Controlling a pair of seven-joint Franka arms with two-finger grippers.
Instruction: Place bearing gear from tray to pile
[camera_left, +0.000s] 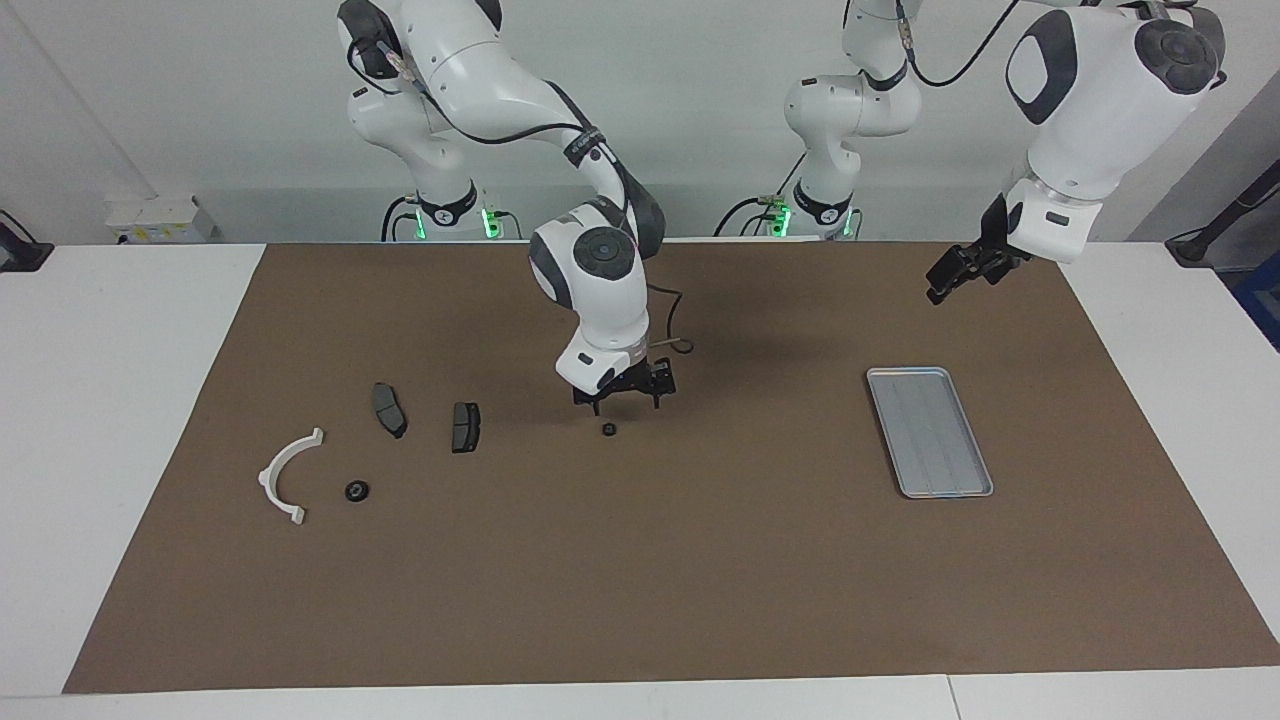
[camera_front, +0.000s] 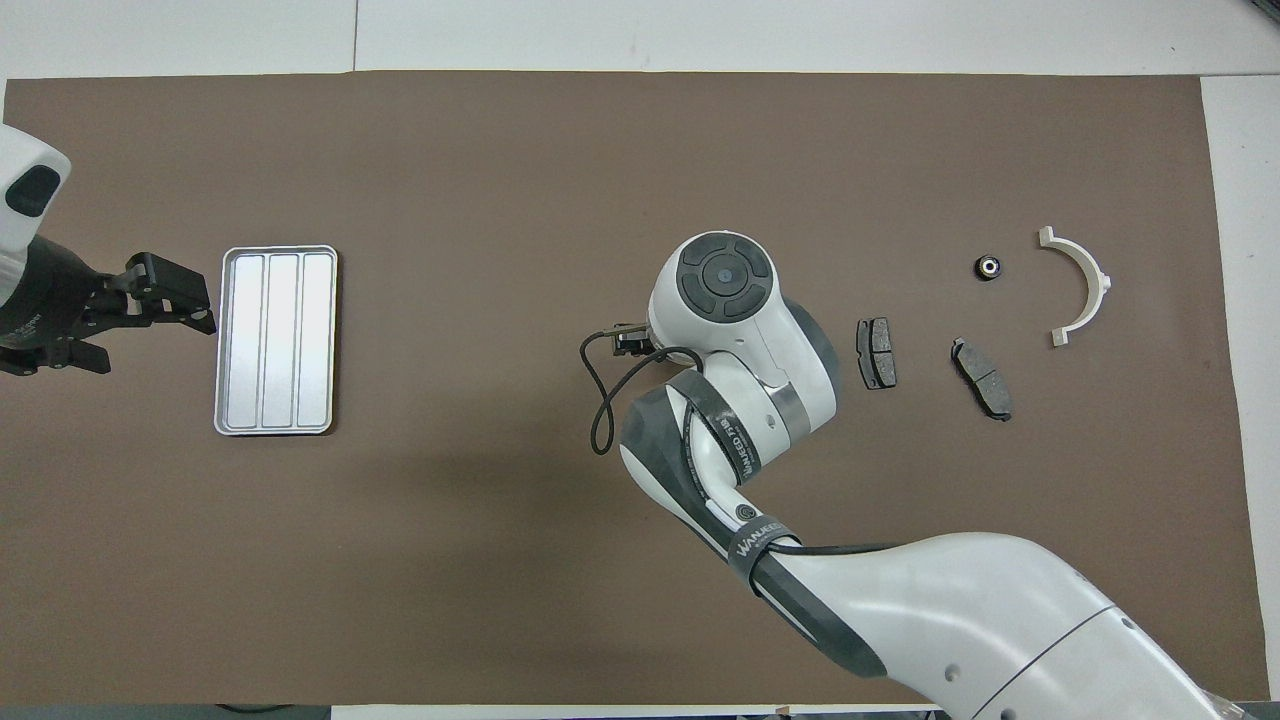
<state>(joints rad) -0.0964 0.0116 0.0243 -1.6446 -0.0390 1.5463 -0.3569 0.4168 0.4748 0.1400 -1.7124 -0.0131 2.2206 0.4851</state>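
A small black bearing gear (camera_left: 608, 429) lies on the brown mat near the middle of the table, apart from the tray. My right gripper (camera_left: 626, 399) is open and hangs low, just over it and a little nearer the robots. In the overhead view the right hand (camera_front: 725, 275) hides this gear. The silver tray (camera_left: 928, 430) is empty; it also shows in the overhead view (camera_front: 276, 340). The pile holds a white bracket (camera_left: 290, 475), two brake pads (camera_left: 389, 408) (camera_left: 465, 426) and a second black gear (camera_left: 357, 490). My left gripper (camera_left: 948, 276) waits in the air by the tray.
The brown mat (camera_left: 640, 600) covers most of the white table. In the overhead view the bracket (camera_front: 1080, 285), the pads (camera_front: 877, 352) (camera_front: 982, 377) and the second gear (camera_front: 988, 266) lie toward the right arm's end.
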